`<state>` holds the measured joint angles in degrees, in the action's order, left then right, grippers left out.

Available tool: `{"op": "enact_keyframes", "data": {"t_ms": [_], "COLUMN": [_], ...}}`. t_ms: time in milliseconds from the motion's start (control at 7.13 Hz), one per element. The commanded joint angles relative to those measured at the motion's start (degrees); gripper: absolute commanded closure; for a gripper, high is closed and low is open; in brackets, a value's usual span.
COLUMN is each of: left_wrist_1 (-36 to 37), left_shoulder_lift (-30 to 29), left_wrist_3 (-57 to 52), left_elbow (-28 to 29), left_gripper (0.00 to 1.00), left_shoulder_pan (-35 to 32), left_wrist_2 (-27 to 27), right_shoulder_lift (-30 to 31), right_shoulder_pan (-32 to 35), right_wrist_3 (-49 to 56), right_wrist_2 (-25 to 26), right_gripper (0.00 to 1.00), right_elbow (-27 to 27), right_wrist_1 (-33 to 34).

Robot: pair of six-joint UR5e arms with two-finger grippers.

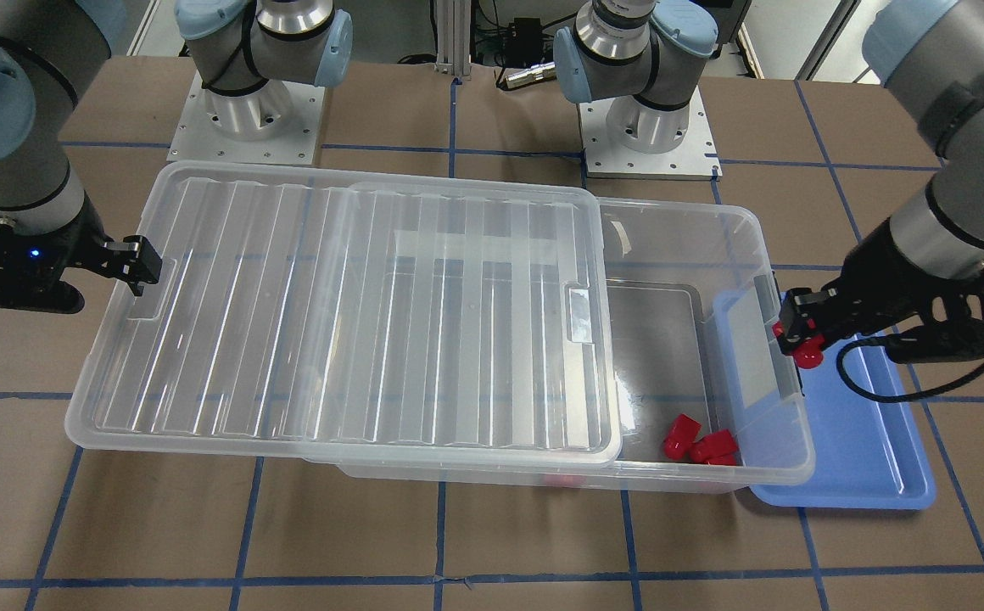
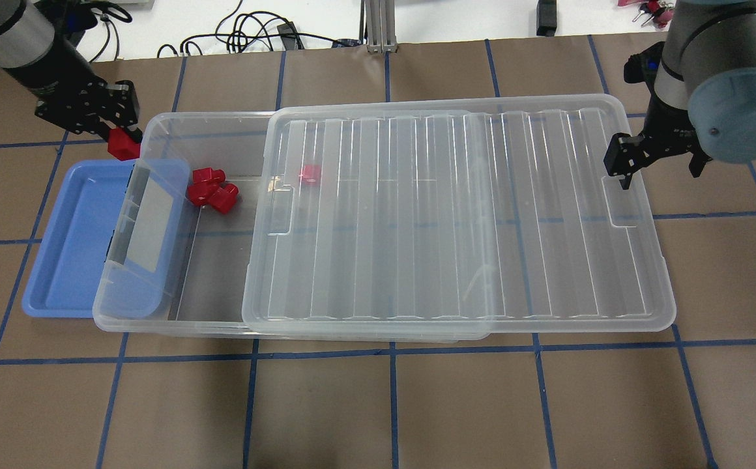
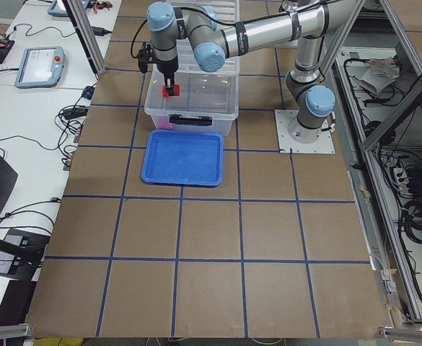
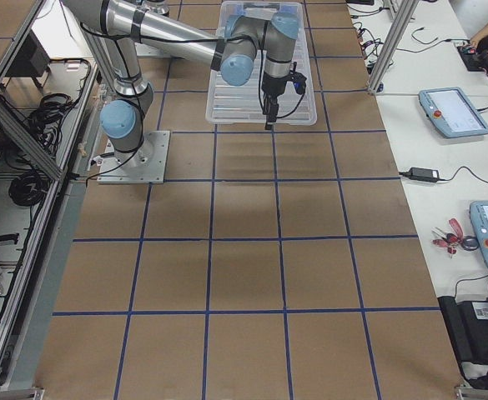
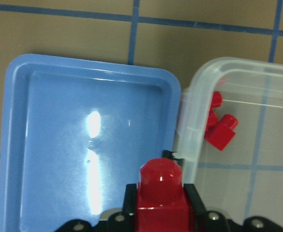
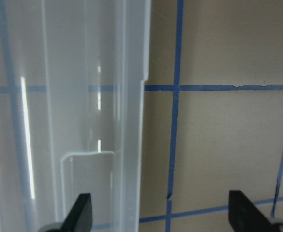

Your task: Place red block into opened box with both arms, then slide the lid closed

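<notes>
My left gripper (image 2: pixel 122 138) is shut on a red block (image 2: pixel 124 146), held just outside the far left corner of the clear box (image 2: pixel 182 324), above the edge of the blue tray. In the left wrist view the red block (image 5: pixel 160 191) sits between the fingers, beside the box's corner. The ribbed lid (image 2: pixel 456 215) lies on the box, slid toward my right, so the left end is uncovered. My right gripper (image 2: pixel 619 170) is open, straddling the lid's right short edge (image 6: pixel 131 121) near its notch. Three red blocks (image 2: pixel 212 189) lie in the uncovered end; another (image 2: pixel 311 174) shows under the lid.
The shallow blue tray (image 2: pixel 72 241) lies against the box's left end, with nothing on it. The box's grey clip handle (image 2: pixel 131 208) stands up at that end. Brown table with blue tape lines surrounds everything; both arm bases (image 1: pixel 246 119) stand behind the box.
</notes>
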<state>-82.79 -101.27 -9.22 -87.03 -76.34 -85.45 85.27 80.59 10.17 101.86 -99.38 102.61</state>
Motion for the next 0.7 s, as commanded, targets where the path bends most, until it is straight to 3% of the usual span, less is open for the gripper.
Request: {"op": "enact_keyframes", "data": {"t_ms": [0,421,561], "left_wrist_1": [0.7,3.2,4.5], "left_shoulder_lift": [0.8,-0.4,-0.9], "left_wrist_3": [2.4,3.0,3.2], "left_elbow": [-5.6,-11.6,-13.0], "left_gripper": [1.0,1.0,1.0], "left_shoulder_pan": [-4.0,-3.6,-3.5], "left_wrist_2": [-0.2,-0.6,-0.6], "right_shoulder_lift": [2.6,2.6,3.0], "right_shoulder_pan": [1.8,8.7,9.6], "right_wrist_3": [-0.5,-11.3,-13.0], "right_wrist_2": [-6.7,-9.3,-9.7], "right_gripper": [0.0,0.0,0.0], "right_elbow": [5.0,16.7,16.7], "right_wrist_1": [-3.7,-18.1,-19.4]}}
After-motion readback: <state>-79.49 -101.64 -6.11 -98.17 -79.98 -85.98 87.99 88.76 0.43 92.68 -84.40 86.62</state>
